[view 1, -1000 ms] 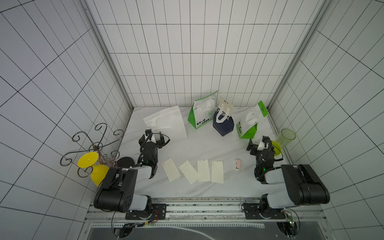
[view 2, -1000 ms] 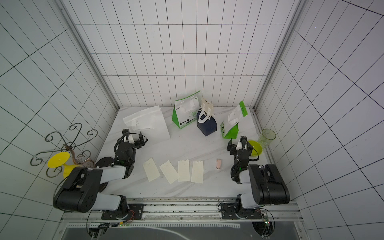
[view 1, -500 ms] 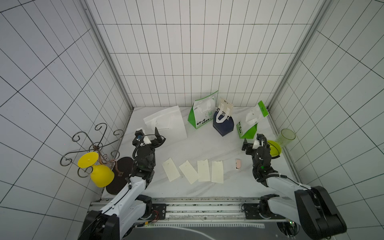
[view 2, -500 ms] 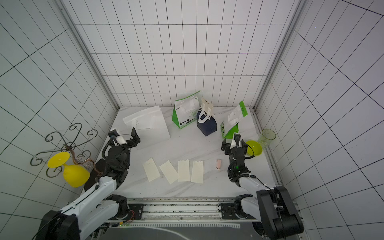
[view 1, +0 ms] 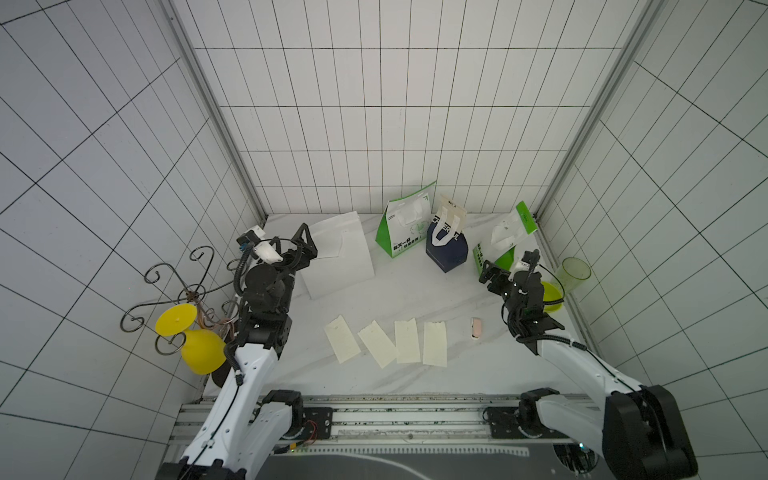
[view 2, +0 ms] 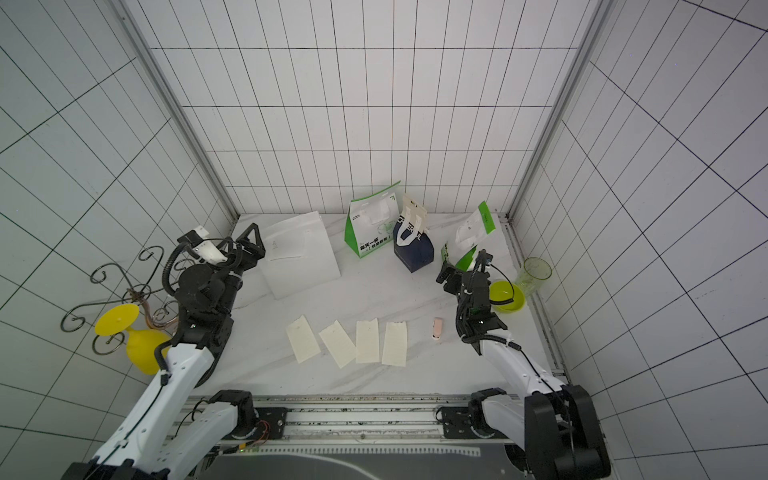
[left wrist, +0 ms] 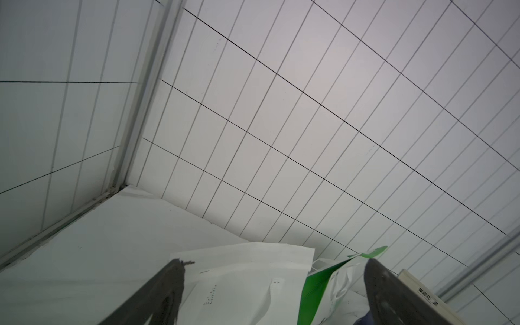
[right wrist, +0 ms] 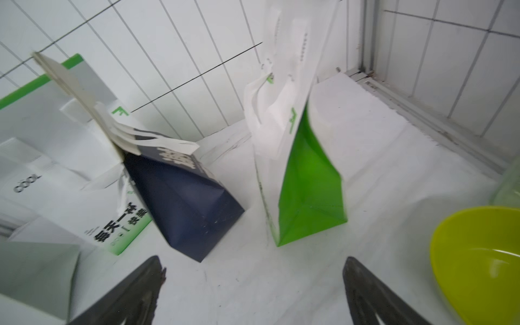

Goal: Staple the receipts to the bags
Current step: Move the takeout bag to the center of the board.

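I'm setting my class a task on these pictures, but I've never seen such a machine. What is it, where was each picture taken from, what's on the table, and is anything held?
It's a two-armed robot, each arm ending in a two-fingered gripper. Two pictures come from a twin camera overhead and show nearly the same scene. The other two come from cameras on the wrists, looking out past the left gripper and the right gripper. On the white table lie four receipts and a small pink object, probably the stapler. Behind them a white bag lies flat; a green-and-white bag, a navy bag and a second green-and-white bag stand. Both grippers are open and hold nothing.
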Controlling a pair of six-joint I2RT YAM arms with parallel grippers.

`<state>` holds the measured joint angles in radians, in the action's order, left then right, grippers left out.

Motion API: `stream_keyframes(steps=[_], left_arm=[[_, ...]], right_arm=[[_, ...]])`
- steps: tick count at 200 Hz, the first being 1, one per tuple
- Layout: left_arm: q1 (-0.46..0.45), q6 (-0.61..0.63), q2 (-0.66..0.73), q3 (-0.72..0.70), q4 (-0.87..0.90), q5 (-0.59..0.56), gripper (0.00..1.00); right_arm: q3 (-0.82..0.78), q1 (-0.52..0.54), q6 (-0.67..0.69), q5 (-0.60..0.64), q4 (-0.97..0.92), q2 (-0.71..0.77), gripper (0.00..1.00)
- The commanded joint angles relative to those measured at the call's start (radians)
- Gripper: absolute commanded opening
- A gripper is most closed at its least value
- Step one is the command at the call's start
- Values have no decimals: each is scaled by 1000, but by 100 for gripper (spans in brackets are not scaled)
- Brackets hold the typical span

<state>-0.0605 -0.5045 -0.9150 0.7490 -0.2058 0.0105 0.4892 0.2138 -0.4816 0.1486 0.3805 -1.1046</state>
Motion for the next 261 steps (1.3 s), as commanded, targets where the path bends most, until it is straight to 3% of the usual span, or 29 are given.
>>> stream_keyframes(steps=[1, 13, 28, 62, 83, 107, 125, 152, 185, 215, 261], left_arm=[[8, 100, -138, 182, 111, 265, 97], [8, 185, -252, 320, 236, 345, 90], [7, 267, -357, 442, 334, 368, 85], [1, 398, -534, 679, 496, 346, 85], [-13, 418, -618, 821, 662, 266, 77], [-40, 418, -558, 707, 540, 244, 77], [-31, 438, -588, 747, 593, 227, 75], [-16, 334, -515, 665, 524, 242, 75], [-18, 220, -360, 440, 394, 191, 76], [-22, 130, -232, 265, 296, 123, 77], [-88, 129, -135, 204, 258, 77, 77]], right_arm=[[120, 31, 50, -140, -84, -31, 100], [125, 39, 64, -190, -92, -56, 99], [124, 52, 86, -242, -87, -84, 100], [157, 79, 127, -329, -71, -146, 99], [213, 110, 166, -416, -31, -190, 95], [359, 168, 207, -519, -23, -295, 87], [474, 220, 236, -578, -6, -377, 85], [662, 293, 275, -631, 9, -540, 82], [841, 324, 238, -691, 81, -734, 74], [991, 353, 215, -741, 106, -894, 73], [1143, 369, 158, -774, 183, -1092, 70]])
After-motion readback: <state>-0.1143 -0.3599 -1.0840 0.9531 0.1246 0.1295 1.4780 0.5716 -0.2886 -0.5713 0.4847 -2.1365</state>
